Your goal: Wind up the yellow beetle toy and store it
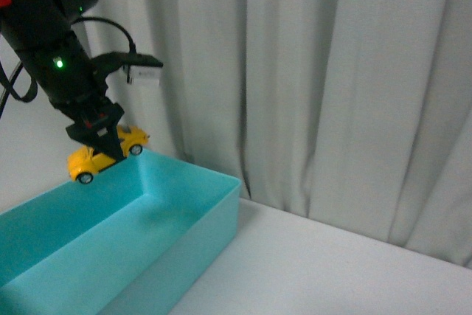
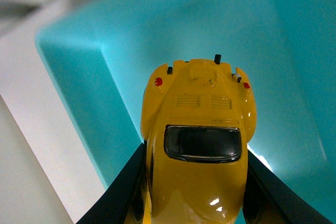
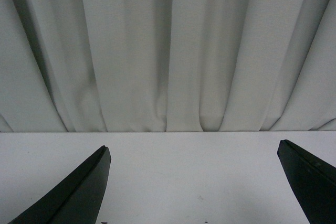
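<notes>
The yellow beetle toy (image 1: 103,156) hangs tilted above the far corner of a turquoise bin (image 1: 214,215), with my left gripper (image 1: 109,147) shut on its sides. In the left wrist view the yellow beetle toy (image 2: 199,129) fills the middle, dark rear window up, black fingers (image 2: 123,192) pressing both flanks, and the bin's floor (image 2: 173,30) lies below it. My right gripper (image 3: 194,153) stands open over a white tabletop, nothing between its fingers; it is out of the front view.
The turquoise bin's inside shows nothing in it. A grey-white curtain (image 1: 332,86) hangs close behind the bin and table. The white table (image 1: 332,271) stretches to the right of the bin.
</notes>
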You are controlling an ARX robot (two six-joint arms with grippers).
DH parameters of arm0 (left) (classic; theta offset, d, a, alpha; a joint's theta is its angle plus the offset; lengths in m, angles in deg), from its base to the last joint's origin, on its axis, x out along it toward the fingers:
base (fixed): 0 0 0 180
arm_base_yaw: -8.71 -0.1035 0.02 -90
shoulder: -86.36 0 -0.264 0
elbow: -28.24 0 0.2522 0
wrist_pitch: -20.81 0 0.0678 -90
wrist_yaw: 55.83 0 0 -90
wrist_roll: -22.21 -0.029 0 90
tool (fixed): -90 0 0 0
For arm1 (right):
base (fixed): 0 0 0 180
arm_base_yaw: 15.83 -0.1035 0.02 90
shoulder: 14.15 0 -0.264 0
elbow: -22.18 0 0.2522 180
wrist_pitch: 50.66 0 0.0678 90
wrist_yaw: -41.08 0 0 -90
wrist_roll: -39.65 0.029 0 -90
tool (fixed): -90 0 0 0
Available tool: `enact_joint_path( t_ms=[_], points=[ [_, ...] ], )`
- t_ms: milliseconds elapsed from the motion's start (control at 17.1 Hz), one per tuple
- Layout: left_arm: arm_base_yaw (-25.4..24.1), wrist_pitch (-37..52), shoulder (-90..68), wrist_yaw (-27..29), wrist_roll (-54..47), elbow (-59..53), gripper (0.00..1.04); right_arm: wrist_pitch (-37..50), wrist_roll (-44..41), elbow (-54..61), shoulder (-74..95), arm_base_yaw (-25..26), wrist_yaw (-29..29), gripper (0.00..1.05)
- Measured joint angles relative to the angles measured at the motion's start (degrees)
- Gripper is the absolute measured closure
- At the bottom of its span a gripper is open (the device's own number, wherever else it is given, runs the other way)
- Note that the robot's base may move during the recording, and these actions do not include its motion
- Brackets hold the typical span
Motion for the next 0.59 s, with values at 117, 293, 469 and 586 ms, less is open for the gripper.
enact_joint_path(
  t_ms=[117, 293, 469, 586],
  points=[
    [-1.9, -0.8, 0.2, 4.1, 3.4, -5.0, 0.63, 0.0, 0.0, 0.0, 0.0, 0.0, 0.0, 0.07],
    [-1.2, 3.3, -0.3, 6.2, 8.2, -5.7, 0.63, 0.0, 0.0, 0.0, 0.0, 0.0, 0.0, 0.07],
    [0.2, 6.6, -4.7, 8.2, 12.5, -7.4, 0.63, 0.0, 0.0, 0.0, 0.0, 0.0, 0.0, 0.07],
    [0.6, 8.3, -7.0, 9.9, 13.8, -7.9, 0.63, 0.0, 0.0, 0.0, 0.0, 0.0, 0.0, 0.07]
  ],
)
